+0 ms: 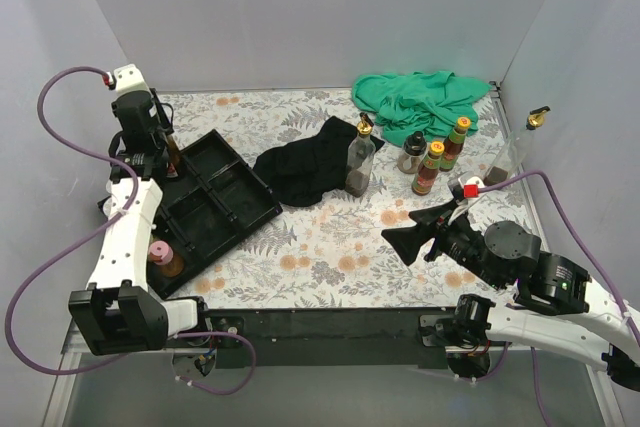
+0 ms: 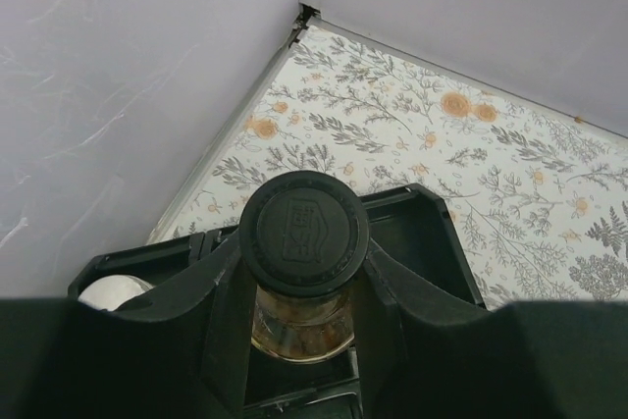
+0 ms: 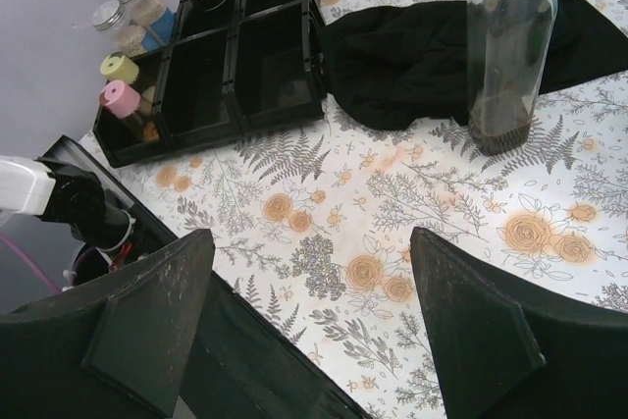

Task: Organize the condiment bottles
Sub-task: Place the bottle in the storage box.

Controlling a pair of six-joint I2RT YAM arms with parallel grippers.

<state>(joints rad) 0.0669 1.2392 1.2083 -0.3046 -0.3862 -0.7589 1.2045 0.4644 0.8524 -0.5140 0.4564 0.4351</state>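
Observation:
My left gripper (image 1: 168, 152) (image 2: 304, 291) is shut on a dark sauce bottle with a black cap (image 2: 304, 233), held upright over the far-left compartment of the black tray (image 1: 215, 202). A pink-lidded shaker (image 1: 160, 255) (image 3: 121, 97) and a yellow-lidded one (image 3: 118, 68) stand in the tray's near end. Right of the tray are a clear gold-spouted bottle (image 1: 360, 162) (image 3: 505, 46), a small grey-lidded jar (image 1: 411, 152) and two red sauce bottles (image 1: 428, 169) (image 1: 456, 144). My right gripper (image 1: 405, 237) (image 3: 312, 242) hangs open and empty over the floral table, near the front.
A black cloth (image 1: 305, 167) lies between the tray and the clear bottle. A green cloth (image 1: 420, 97) is bunched at the back right. Another clear gold-spouted bottle (image 1: 525, 137) stands by the right wall. Two grey-lidded shakers (image 3: 108, 17) sit in the tray by the left wall.

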